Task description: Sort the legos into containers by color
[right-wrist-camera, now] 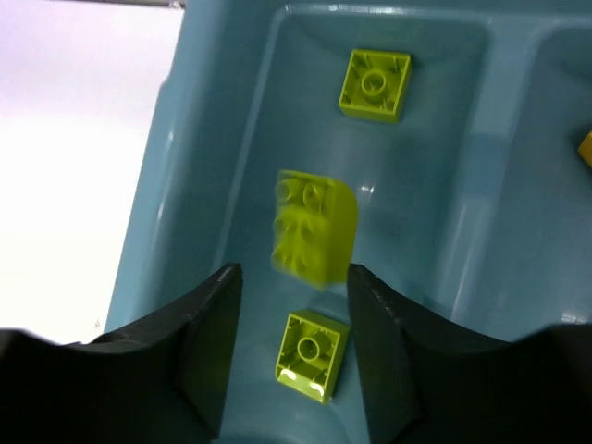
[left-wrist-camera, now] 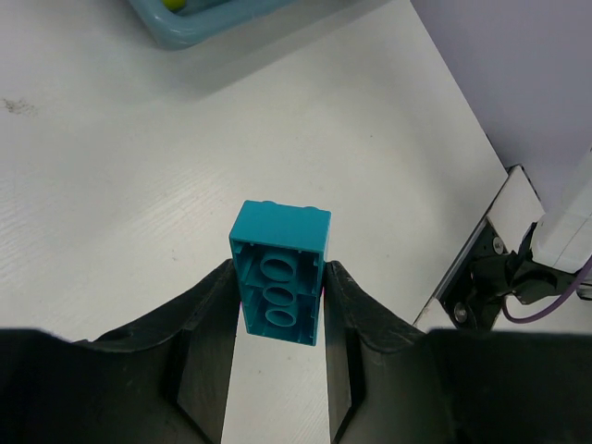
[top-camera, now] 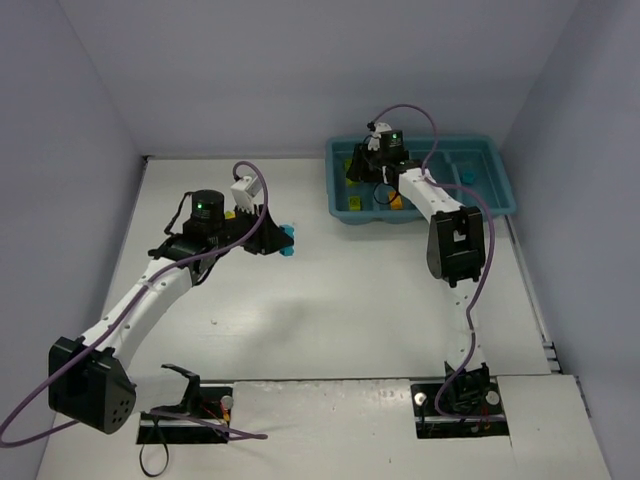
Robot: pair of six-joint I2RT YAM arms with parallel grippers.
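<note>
Bearing all, table (top-camera: 330, 320): bare open room across its middle.
Tray (top-camera: 505, 180): far right; up-right of left gripper (top-camera: 284, 240), near rim to clear.
Left gripper: clamped on cyan brick (left-wrist-camera: 282, 227), long axis crosswise to the way the jaws point, above table.
Right gripper (right-wrist-camera: 294, 273): jaws apart over leftmost compartment (right-wrist-camera: 416, 213); blurred green brick (right-wrist-camera: 314, 236) between them, apparently loose.

Blurred green lego (right-wrist-camera: 314, 239) in teal compartment (right-wrist-camera: 435, 185)

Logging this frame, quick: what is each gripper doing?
Left gripper: closed on a cyan brick.
Right gripper: open; blurred green brick loose beyond its fingers, over the tray.
</note>
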